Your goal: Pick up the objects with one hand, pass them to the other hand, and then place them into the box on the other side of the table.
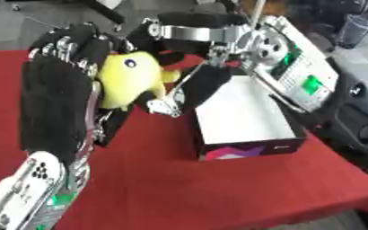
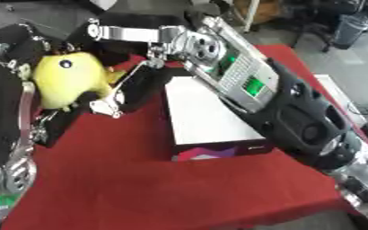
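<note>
Both hands are up over the near-left part of the table, meeting around one yellow soft toy point(image 1: 132, 78). From where I stand the left hand point(image 1: 58, 103) has it: the black palm is turned toward the toy and the fingers curl over its top and back, so the toy is cradled against that hand, lifted off the red tablecloth point(image 1: 218, 193). The right hand point(image 2: 128, 92) comes in level from the right, its fingers reaching left beside the toy's far side; they look fairly straight and I cannot tell whether they touch the toy or just stand next to it. I would not say it has any grip of its own.

Just beyond the two hands, toward the right side of the table, lies the box point(image 1: 242, 117), white inside with a dark printed front wall, and nothing shows in it.

My judgement is that the pick-up is done and the handover is only at its start: the toy has to go across into the right hand, the left has to let go, and then it has to be carried over and set into the box
</note>
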`<state>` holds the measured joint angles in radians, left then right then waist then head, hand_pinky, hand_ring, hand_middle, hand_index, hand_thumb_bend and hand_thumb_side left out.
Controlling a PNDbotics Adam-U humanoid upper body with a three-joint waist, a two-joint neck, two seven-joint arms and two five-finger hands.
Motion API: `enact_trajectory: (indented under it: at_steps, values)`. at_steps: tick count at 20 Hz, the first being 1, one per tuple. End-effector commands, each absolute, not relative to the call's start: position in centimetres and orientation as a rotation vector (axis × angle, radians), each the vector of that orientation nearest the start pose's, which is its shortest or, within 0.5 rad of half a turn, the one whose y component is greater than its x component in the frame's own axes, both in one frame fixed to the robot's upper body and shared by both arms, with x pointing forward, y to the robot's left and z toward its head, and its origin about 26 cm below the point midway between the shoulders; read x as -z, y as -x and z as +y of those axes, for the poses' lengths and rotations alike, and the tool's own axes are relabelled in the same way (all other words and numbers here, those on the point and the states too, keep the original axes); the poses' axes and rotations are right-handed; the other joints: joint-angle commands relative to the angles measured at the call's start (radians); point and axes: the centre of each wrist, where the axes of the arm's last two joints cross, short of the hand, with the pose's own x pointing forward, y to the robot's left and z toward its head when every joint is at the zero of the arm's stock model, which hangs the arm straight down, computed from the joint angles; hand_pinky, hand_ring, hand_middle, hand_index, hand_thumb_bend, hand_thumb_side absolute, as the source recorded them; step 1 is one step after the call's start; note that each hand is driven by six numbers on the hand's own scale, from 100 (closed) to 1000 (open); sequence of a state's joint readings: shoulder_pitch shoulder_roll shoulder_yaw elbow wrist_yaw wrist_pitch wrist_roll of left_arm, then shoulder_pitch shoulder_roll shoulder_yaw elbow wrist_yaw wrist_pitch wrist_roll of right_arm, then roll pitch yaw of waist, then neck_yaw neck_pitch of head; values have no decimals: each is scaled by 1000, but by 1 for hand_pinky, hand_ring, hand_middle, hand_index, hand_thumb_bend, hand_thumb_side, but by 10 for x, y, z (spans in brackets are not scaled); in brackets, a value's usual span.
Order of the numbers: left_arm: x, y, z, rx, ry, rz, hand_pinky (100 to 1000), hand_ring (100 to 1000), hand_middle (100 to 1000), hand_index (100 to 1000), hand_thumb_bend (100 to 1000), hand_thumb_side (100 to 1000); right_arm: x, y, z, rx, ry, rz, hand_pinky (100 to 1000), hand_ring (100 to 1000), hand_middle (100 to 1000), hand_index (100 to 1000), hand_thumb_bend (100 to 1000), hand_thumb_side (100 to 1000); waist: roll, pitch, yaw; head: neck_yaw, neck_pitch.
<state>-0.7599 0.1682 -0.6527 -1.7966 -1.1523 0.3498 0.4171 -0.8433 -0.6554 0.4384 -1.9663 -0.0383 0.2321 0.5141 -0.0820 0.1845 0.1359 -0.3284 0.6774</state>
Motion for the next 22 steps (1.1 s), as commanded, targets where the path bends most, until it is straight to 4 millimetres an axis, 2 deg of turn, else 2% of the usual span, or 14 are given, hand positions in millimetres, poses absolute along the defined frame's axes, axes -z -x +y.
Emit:
enact_trajectory:
  at_steps: [1,6,10,15,22]
  values:
    - [-230,-273,17,-785,1214,2890,606,530,461,643,480,100,-315,-303,-163,-1617,-28,-1931,755,758,256,630,100,197,4,-26,-2,0,-9]
    - [-226,-277,19,-867,1316,2830,744,694,642,858,719,208,-318,-300,-164,-1639,-36,-1927,757,747,238,600,100,197,6,-27,-4,-1,-12]
    - [-224,-278,21,-922,1405,2802,786,745,699,914,804,215,-319,-299,-165,-1636,-32,-1927,752,737,225,585,100,197,8,-28,-5,0,-15]
    - [-223,-282,29,-893,1556,2814,794,749,700,920,823,246,-319,-299,-168,-1633,-16,-1914,745,726,217,575,100,196,8,-28,-7,2,-18]
    - [-210,-299,46,-817,1755,2862,767,718,655,890,786,268,-316,-303,-175,-1628,30,-1881,740,723,215,572,100,196,10,-29,-13,13,-26]
